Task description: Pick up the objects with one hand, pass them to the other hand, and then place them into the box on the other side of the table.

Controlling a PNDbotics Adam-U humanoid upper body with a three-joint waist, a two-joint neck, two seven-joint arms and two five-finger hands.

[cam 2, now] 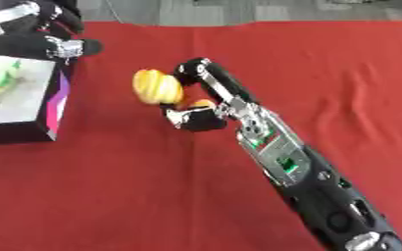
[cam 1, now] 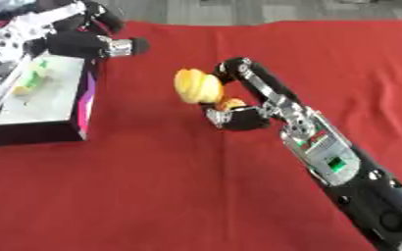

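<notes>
The right arm [cam 1: 341,166] comes in from the lower right corner, black at the forearm with a silver wrist block that shows a green patch, and slants up toward the middle of the red tablecloth [cam 1: 196,196]. At its end the right hand [cam 1: 243,105] has its fingers and thumb curled round a yellow, rounded object [cam 1: 197,86] (lumpy, with a smaller orange thing lying on the cloth beyond the hand; what it is cannot be made out). The object sits at the left side of the hand, clamped between the upper fingers and the thumb below, over the centre of the cloth and apart from the box.

Further back on the left stands the box [cam 1: 46,105], dark-walled with a pale inside and a strip of purple and pink on the side facing the middle. 1 small yellow-green thing [cam 1: 33,78] lies inside it, too blurred to identify.

Above the box's far corner the left hand [cam 1: 88,43] shows in the upper left corner, black with a silver band; its fingers look bent and bunched, with 1 dark fingertip pointing toward the centre, holding nothing visible. Beyond the cloth's far edge runs a strip of grey floor [cam 1: 264,10].
</notes>
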